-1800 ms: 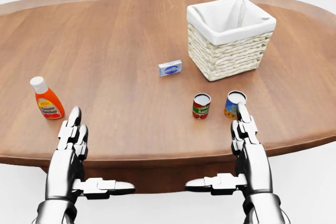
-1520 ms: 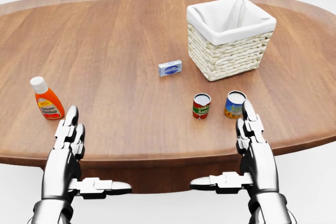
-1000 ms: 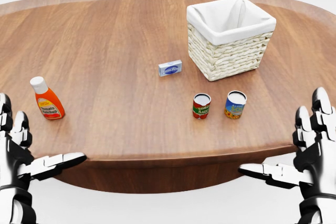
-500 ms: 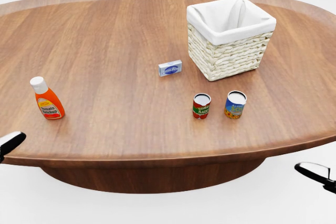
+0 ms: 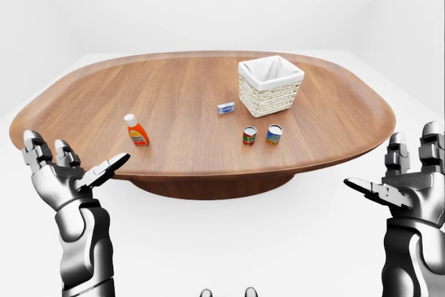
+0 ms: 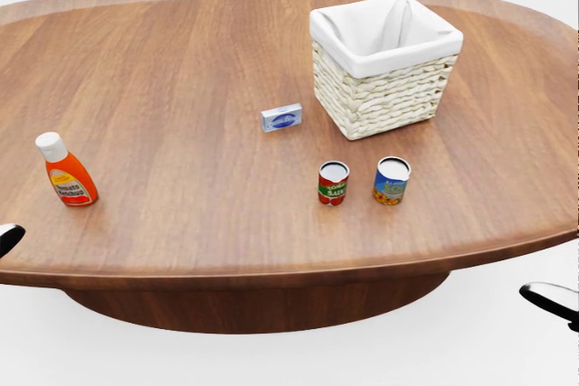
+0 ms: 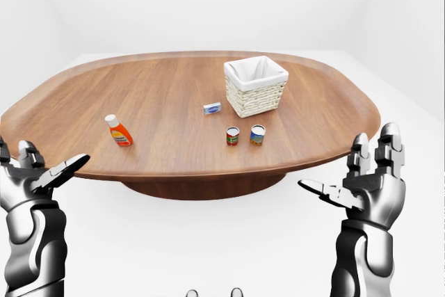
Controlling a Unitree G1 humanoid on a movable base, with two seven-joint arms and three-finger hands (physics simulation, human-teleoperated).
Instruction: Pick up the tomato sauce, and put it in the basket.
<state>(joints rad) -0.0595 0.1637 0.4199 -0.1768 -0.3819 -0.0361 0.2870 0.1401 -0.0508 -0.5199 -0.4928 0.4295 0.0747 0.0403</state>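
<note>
The tomato sauce [image 6: 333,183], a small can with a red and green label and a pale lid, stands upright on the oval wooden table [image 6: 181,70], below the basket [image 6: 384,65] in the head view and apart from it. Just right of it stands a second can [image 6: 392,181] with a blue and yellow label, close but not touching. Left of the basket lies a small flat blue-and-white box [image 6: 281,117]. Far to the left of the basket stands an orange squeeze bottle [image 6: 64,172] with a white cap. The basket is square, pale woven wicker with a white cloth lining folded over its rim. The left hand [image 5: 66,177] and right hand [image 7: 368,184], both of jointed silver metal, are held off the table's near edge, fingers spread open and gripping nothing.
</note>
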